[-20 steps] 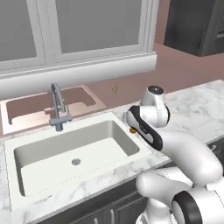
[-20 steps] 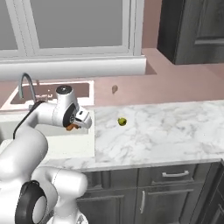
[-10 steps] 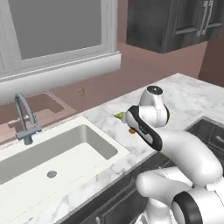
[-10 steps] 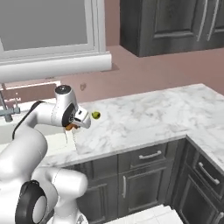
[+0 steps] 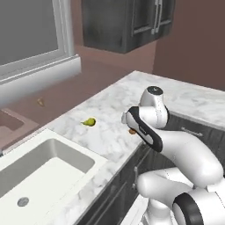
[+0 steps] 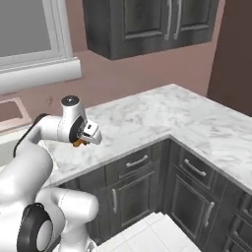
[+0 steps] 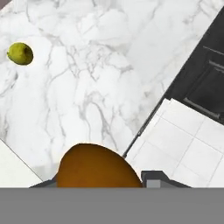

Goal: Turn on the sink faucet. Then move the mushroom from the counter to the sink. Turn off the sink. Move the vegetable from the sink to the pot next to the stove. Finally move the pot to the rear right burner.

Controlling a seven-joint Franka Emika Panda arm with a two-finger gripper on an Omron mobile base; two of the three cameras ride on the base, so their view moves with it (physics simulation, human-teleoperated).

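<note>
White marble counter (image 5: 110,132) runs past the sink (image 5: 48,171) toward dark corner cabinets. The gripper (image 6: 83,140) clamps a brown-orange mushroom (image 7: 97,168), carried above the counter edge; a small green pear lies near. While the base swings, a loose hold could drop the mushroom onto the floor. Since the earlier pictures, both base views have turned rightward and the faucet has left the frame.

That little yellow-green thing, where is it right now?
The yellow-green fruit lies on the marble counter, between the sink and the arm in the left base view; it sits top left in the hand view.
</note>
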